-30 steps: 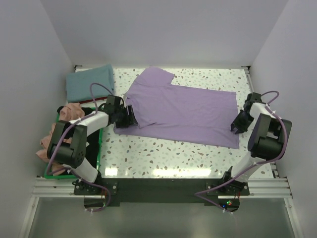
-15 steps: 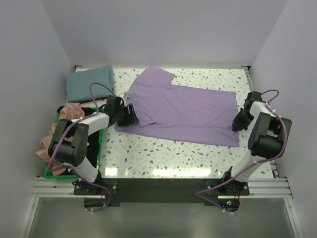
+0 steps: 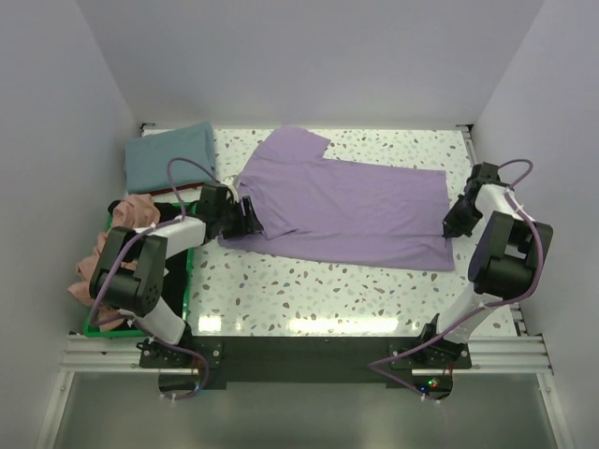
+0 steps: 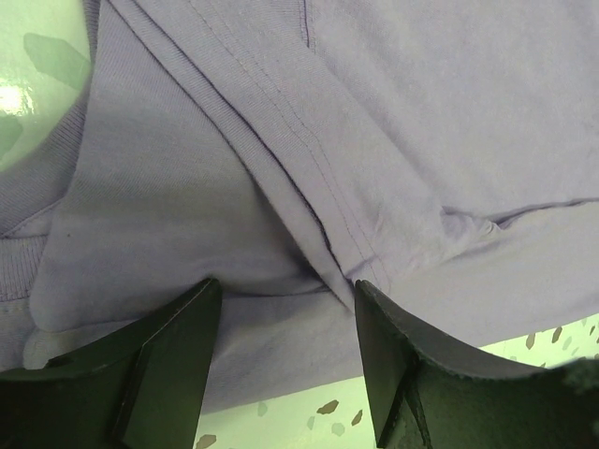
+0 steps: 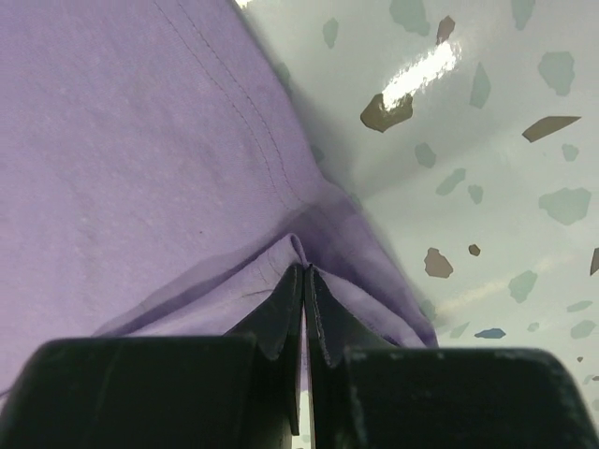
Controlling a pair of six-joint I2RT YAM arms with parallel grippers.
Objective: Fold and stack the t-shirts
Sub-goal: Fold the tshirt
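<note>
Pinching the lavender t-shirt (image 3: 346, 210) at its 3 o'clock hem, your right gripper (image 5: 304, 281) has its fingers pressed together on a thin tuck. The shirt lies partly folded on the table (image 3: 309, 281). Your left gripper (image 4: 285, 290) stands wide at 9 o'clock, straddling a shoulder fold. Limp, light cloth will likely sag; grip that stitched seam.
</note>
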